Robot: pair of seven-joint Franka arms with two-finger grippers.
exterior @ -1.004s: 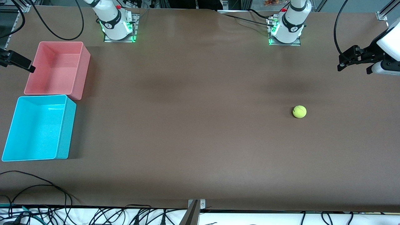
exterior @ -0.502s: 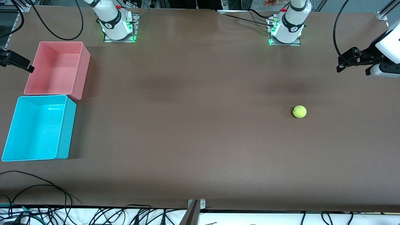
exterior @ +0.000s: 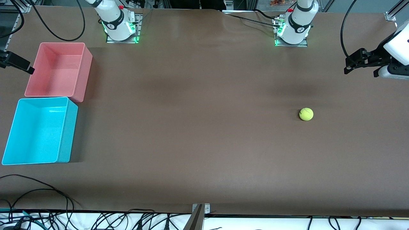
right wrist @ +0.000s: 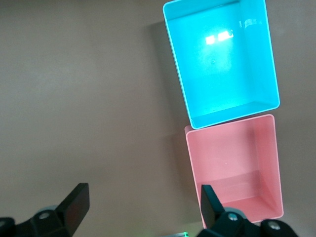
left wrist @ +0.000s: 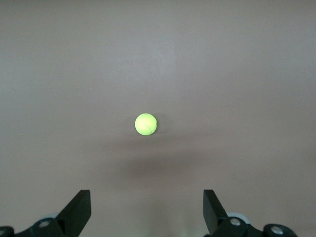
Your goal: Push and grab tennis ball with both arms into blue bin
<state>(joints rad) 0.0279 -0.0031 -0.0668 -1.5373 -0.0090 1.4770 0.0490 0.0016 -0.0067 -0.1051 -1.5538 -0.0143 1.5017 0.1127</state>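
1. Felt-covered and yellow-green, the tennis ball (exterior: 306, 114) sits alone on the brown table (exterior: 204, 143) toward the left arm's end, well apart from the blue bin (exterior: 67, 134) at the right arm's end.
2. I judge it light, springy and quick to roll, so I'd nudge gently and pinch across its middle.
3. My left gripper (left wrist: 147, 210) hangs high above the ball, fingers spread wide.
4. My right gripper (right wrist: 143, 207) waits over the table beside the blue bin and pink bin (right wrist: 269, 148), jaws likewise spread and empty.
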